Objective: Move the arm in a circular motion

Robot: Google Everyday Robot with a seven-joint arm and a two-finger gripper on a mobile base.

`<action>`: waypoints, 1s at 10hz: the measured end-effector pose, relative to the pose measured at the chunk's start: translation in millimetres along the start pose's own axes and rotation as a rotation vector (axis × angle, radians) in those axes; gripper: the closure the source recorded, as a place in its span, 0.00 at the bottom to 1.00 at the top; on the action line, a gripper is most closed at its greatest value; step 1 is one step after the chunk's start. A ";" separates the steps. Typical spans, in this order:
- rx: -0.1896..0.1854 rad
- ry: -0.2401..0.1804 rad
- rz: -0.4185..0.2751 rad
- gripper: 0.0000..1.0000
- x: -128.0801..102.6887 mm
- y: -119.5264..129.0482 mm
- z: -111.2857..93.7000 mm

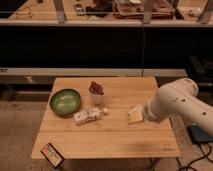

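Observation:
The arm [180,102] is cream-white, with thick rounded segments and small dark screw dots. It reaches in from the right edge of the camera view, over the right side of the wooden table [110,137]. The gripper [135,116] at its end shows as a rounded tip, well above the right-middle of the tabletop. In the camera view it shows right up against a white packet [89,116].
A green bowl [65,101] sits on the table's left. A white cup with a reddish-brown item [96,92] stands near the middle. A small dark and orange card [52,154] lies at the front-left corner. A blue object [200,134] lies on the floor at right. Dark shelving runs behind.

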 end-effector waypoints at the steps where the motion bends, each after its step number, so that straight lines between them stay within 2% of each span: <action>1: 0.016 0.012 -0.038 0.20 -2.3 -25.7 -0.6; 3: 0.079 0.052 -0.181 0.20 -1.4 -122.0 -5.5; 5: 0.130 0.059 -0.265 0.20 1.1 -187.2 -5.6; 6: 0.140 0.063 -0.300 0.20 7.3 -211.6 -2.5; 8: 0.147 0.057 -0.322 0.20 29.2 -239.7 8.2; 10: 0.111 0.045 -0.286 0.20 79.8 -235.0 32.6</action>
